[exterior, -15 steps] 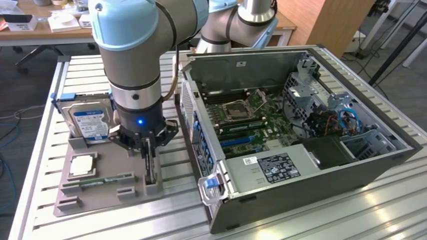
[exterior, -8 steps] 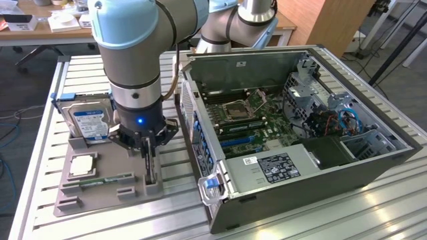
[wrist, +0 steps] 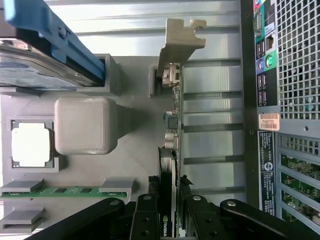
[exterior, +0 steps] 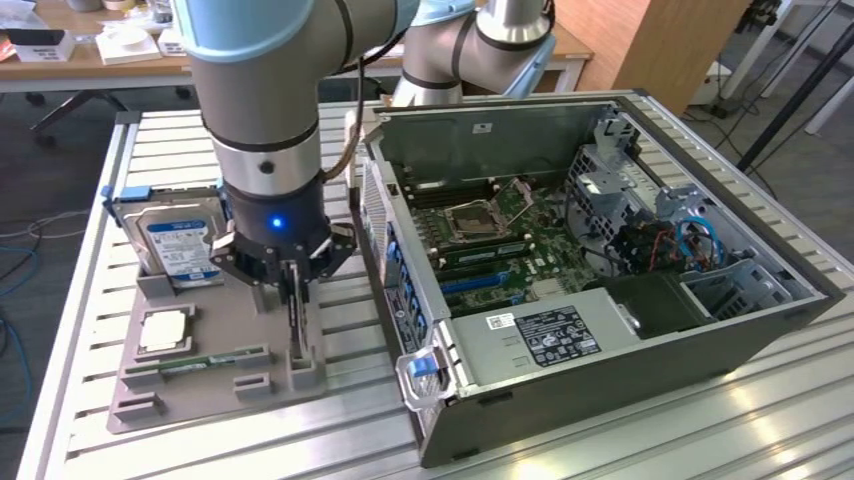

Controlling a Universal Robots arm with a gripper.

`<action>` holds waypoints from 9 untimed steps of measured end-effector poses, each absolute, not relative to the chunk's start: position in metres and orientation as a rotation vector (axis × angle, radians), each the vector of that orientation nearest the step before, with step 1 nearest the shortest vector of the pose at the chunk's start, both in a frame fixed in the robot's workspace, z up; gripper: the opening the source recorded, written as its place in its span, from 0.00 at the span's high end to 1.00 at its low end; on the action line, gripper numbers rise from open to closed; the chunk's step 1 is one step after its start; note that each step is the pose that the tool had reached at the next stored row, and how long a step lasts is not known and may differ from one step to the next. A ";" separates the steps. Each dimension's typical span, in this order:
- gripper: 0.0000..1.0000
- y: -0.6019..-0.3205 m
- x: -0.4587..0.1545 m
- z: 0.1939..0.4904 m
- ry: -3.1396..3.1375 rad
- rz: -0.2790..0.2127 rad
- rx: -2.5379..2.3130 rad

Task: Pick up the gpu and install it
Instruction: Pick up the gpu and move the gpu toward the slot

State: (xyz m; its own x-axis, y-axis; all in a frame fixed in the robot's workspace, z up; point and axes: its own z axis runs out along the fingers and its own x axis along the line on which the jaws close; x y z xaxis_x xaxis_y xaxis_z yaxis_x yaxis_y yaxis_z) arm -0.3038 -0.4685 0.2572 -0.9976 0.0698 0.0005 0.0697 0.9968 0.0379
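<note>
The gpu (exterior: pixel 296 325) stands on edge in the slots of the grey holder tray (exterior: pixel 200 385), just to the exterior view's left of the open computer case (exterior: pixel 601 250). My gripper (exterior: pixel 291 285) reaches down onto it from above. In the wrist view the gpu (wrist: pixel 172 115) is seen edge-on, its silver bracket (wrist: pixel 182 37) at the far end. There my gripper (wrist: pixel 169 210) is shut on the gpu, with a black finger pressed against each face. The motherboard (exterior: pixel 494 240) lies exposed inside the case.
The tray (wrist: pixel 135 150) also holds a silver hard drive with a blue label (exterior: pixel 180 245), a square processor chip (exterior: pixel 163 330) and a green memory stick (exterior: pixel 214 360). The case's rear wall (wrist: pixel 290 100) stands close beside the gpu. Everything rests on a slatted metal table (exterior: pixel 694 440).
</note>
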 end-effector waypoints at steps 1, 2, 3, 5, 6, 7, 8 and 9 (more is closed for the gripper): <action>0.74 -0.469 -0.304 0.261 3.138 0.059 0.110; 0.74 -0.469 -0.304 0.266 3.138 0.059 0.109; 0.74 -0.469 -0.304 0.271 3.138 0.059 0.109; 0.74 -0.469 -0.304 0.280 3.138 0.059 0.109; 0.74 -0.469 -0.304 0.284 3.138 0.059 0.108; 0.74 -0.469 -0.304 0.289 3.138 0.059 0.108; 0.74 -0.469 -0.304 0.293 3.138 0.059 0.108; 0.74 -0.469 -0.304 0.298 3.138 0.059 0.107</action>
